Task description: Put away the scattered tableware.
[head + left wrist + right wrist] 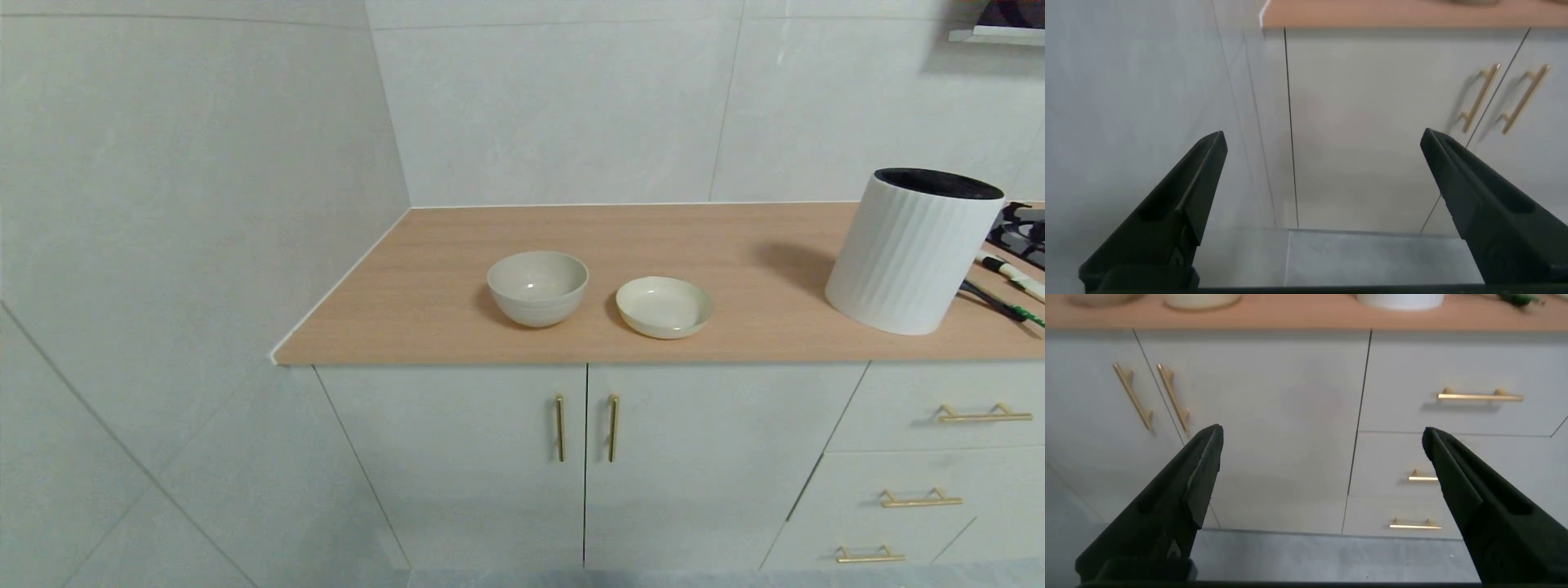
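Both arms are hanging low in front of the cabinet, below the level of the deep bowl [537, 286]. The left gripper [1321, 143] is holding its dark jaws wide apart with nothing between them, facing a white cabinet door [1372, 131]. The right gripper [1321, 434] is likewise gaping and holding nothing, facing the drawer fronts [1454, 367] and their gold handles [1480, 396].

Directly beneath the bowl, two white doors are meeting at a seam, each carrying an upright gold handle [560, 428].

The bowl itself, a pale grey-beige round piece with steep sides, is sitting upright on the wooden countertop [735, 237], not far from the front edge. Just beside it, on the robot's right and not touching, a cream shallow dish [664, 306] is lying flat, low-rimmed and with nothing in it.

Well apart from the bowl, farther to the right, a tall white ribbed container [914, 249] with a dark inside is standing on the same wood, casting a shadow toward the bowl. Beyond the container, long-handled utensils [1008, 286] are lying on the counter, and a dark stove top [1024, 233] is showing at the edge.

Behind the bowl, a pale tiled wall [555, 106] is rising from the back of the counter, and another is closing off the corner on the left.
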Motion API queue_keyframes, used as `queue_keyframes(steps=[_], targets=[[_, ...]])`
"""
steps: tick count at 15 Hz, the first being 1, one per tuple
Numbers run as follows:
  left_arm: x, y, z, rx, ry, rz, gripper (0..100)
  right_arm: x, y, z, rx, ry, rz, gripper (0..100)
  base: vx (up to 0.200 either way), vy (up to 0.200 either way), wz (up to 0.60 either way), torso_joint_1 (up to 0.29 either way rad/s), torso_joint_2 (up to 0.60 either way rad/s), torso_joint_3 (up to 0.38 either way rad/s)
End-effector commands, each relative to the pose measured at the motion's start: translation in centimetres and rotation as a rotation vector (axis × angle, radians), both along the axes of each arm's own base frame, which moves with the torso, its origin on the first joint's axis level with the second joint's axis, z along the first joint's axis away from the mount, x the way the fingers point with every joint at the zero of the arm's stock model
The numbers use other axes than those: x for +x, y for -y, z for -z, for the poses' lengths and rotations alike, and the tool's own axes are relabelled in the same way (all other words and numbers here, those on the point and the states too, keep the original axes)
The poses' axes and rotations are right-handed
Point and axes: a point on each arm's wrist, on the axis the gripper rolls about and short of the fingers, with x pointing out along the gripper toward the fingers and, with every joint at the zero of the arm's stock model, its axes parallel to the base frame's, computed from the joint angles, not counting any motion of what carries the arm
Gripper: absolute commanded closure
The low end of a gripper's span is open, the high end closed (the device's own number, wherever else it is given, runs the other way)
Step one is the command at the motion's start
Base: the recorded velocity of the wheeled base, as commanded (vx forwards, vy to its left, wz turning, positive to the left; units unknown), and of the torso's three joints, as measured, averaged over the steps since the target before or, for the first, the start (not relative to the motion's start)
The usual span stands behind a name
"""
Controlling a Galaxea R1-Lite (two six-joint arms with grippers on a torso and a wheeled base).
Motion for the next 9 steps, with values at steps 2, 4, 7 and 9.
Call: queue_keyframes(steps=[2,4,7,9], targets=[[0.00,0.00,0.00,0.000,0.000,-0.001,0,0.01,0.00,0.00,0.000,-0.001,-0.001,0,0.000,0.000,0.00,-0.208,0.52,0.293],[0.00,0.00,0.00,0.000,0.000,-0.001,0,0.01,0.00,0.00,0.000,-0.001,-0.001,0,0.000,0.000,0.00,-0.207,0.50,0.293],[0.00,0.00,0.00,0.000,0.000,-0.001,0,0.01,0.00,0.00,0.000,-0.001,-0.001,0,0.000,0.000,0.00,-0.190,0.49,0.287],[0.00,0.00,0.00,0.000,0.000,-0.001,0,0.01,0.00,0.00,0.000,-0.001,-0.001,0,0.000,0.000,0.00,-0.176,0.48,0.288]])
